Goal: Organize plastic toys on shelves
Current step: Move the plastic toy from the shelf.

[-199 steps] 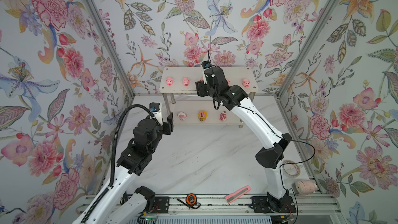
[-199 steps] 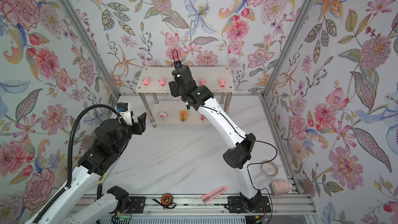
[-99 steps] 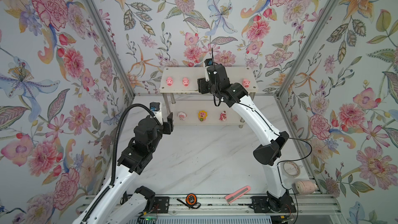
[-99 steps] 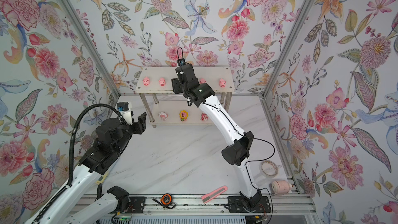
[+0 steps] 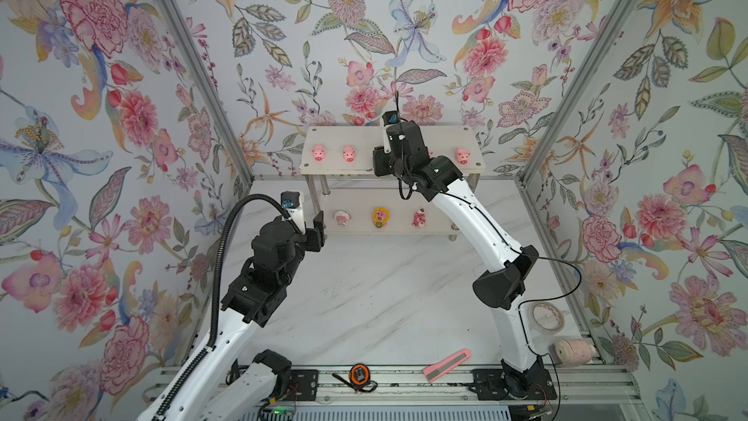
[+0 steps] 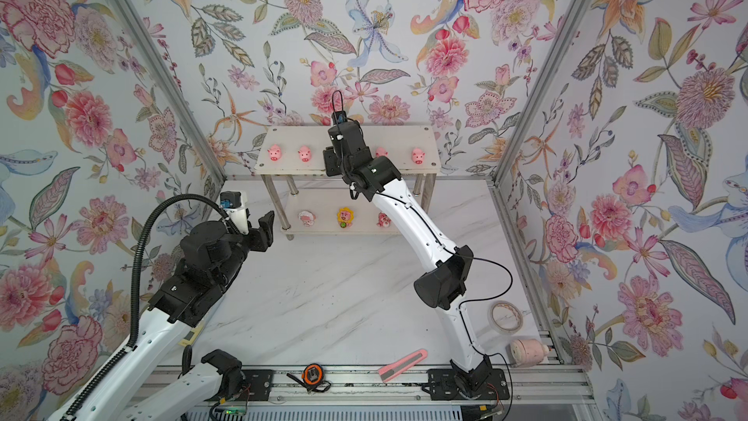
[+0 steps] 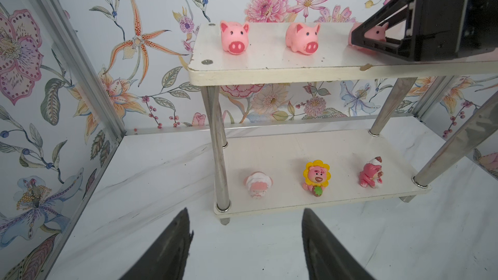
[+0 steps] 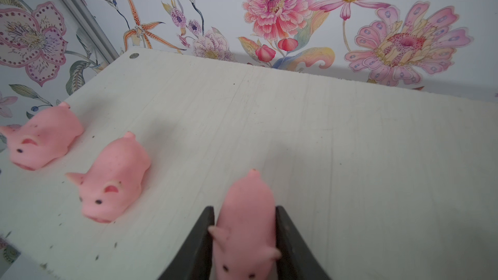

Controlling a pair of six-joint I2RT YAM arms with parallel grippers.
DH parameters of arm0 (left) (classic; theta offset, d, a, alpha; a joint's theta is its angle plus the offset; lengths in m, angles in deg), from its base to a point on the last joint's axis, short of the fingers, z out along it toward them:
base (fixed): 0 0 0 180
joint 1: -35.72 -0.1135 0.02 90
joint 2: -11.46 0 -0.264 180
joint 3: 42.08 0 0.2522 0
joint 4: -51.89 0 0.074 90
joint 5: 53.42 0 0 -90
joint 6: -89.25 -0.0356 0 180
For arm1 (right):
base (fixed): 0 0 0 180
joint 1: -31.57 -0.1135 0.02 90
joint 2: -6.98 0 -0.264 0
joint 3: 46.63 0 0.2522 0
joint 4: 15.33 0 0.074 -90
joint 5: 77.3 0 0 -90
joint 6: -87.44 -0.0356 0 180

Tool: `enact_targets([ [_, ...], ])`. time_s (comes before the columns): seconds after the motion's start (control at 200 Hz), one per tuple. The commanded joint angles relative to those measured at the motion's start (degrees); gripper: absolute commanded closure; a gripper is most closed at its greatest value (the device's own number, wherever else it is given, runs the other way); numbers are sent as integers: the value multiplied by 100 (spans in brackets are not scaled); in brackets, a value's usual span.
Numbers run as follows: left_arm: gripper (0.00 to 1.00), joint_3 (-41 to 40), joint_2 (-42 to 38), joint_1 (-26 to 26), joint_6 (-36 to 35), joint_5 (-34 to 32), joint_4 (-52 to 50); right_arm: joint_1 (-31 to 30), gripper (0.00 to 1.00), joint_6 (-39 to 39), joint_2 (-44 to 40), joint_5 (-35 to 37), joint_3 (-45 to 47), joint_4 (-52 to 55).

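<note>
**Right hand on the middle pig, top shelf**

My right hand (image 8: 244,208) reaches over the top board of the shelves (image 7: 269,71). Its fingers (image 8: 199,241) are closed against both flanks of the middle pig (image 8: 246,227), whose snout points to the near edge. Left of it stand the left-end pig (image 5: 318,152) and the second pig (image 5: 349,153). To its right are the fourth pig (image 6: 381,151), half hidden behind my wrist, and the right-end pig (image 5: 462,155). On the lower board, from left to right and well apart, stand the whitish figurine (image 7: 258,184), the yellow-flower figurine (image 7: 316,175) and the red-pink figurine (image 7: 371,175). My left hand (image 7: 245,209) hangs half open and empty over the worktop (image 5: 364,297), just beside the shelves' near left leg
</note>
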Motion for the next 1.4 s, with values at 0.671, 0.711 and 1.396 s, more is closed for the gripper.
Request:
enact_targets([
  [0.671, 33, -66, -56, -171, 68, 175, 136, 10, 75, -114, -396, 448, 436, 62],
  [0.711, 33, -66, -57, -176, 76, 176, 135, 20, 75, -115, -439, 477, 483, 64],
  [1.396, 33, -66, 5, -181, 76, 237, 153, 177, 74, -230, -651, 654, 778, 38],
])
